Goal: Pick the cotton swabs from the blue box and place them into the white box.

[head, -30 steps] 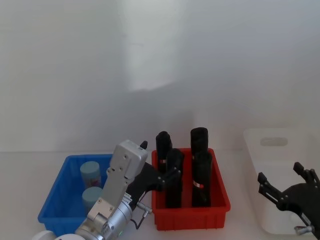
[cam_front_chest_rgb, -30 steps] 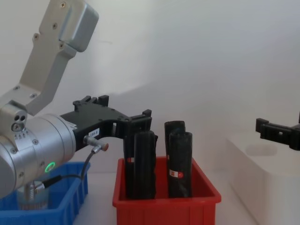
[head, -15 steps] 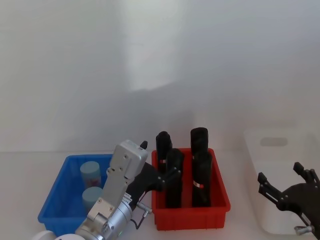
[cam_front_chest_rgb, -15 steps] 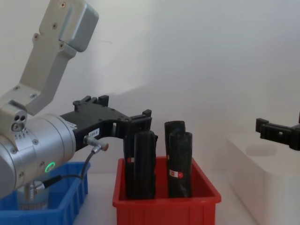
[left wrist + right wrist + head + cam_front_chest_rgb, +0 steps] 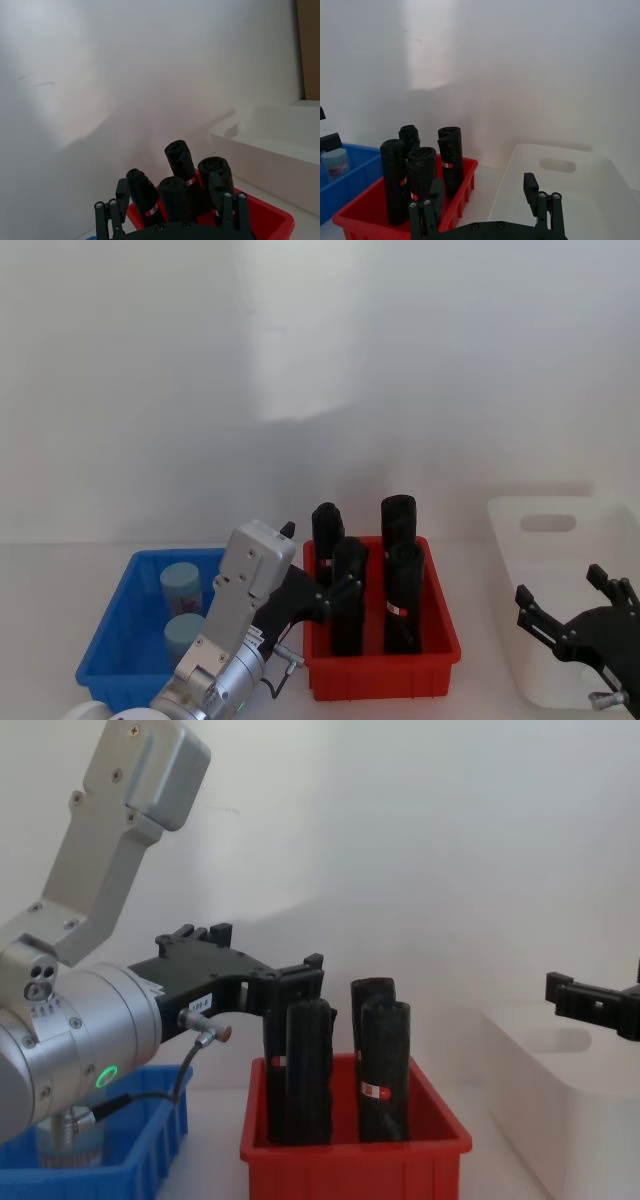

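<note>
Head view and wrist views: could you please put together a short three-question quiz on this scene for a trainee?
1. Multiple choice: which container stands between the blue box and the white box?
A) the red bin
B) a green tray
C) a cardboard carton
2. Count: how many jars of cotton swabs can be seen in the blue box in the head view?
3. True or false: the left gripper is shut on one of the cotton swabs.

Key: 1 A. 2 two. 3 false: the left gripper is open and holds nothing.
</note>
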You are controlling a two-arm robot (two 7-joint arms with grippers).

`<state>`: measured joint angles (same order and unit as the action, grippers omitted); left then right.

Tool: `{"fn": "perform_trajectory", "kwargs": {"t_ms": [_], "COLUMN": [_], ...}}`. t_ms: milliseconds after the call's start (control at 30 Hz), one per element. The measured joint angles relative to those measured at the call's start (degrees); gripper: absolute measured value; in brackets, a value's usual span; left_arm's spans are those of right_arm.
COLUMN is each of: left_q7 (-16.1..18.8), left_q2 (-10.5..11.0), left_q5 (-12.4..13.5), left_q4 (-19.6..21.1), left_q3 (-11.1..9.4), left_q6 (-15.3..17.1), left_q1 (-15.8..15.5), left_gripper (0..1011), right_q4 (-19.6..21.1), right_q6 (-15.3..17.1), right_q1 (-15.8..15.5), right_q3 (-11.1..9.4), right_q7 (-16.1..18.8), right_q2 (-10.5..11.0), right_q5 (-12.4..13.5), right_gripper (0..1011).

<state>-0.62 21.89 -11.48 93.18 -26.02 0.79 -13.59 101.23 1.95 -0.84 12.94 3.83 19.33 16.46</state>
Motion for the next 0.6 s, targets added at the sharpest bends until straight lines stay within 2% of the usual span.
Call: {"fn": "perform_trajectory", "kwargs": {"t_ms": [367,600], "left_q7": [0.0,0.0], "left_q2": [0.0,0.0], "left_q5": [0.0,0.0], "left_q4": [0.0,0.0], "left_q3": [0.0,0.0], "left_q6": [0.0,0.0], "left_q1": [0.0,0.0], "left_gripper": [1003,1003], "right_q4": [-0.04,-1.5], "right_q6": [0.0,0.23], "right_q1": [0.04,1.6], "right_q3": [-0.01,-0.02], "right_q7": [0.06,2.55], "right_q2": [-0.02,-0.58], "right_q5": [0.0,0.22], "right_gripper": [1002,1001]}}
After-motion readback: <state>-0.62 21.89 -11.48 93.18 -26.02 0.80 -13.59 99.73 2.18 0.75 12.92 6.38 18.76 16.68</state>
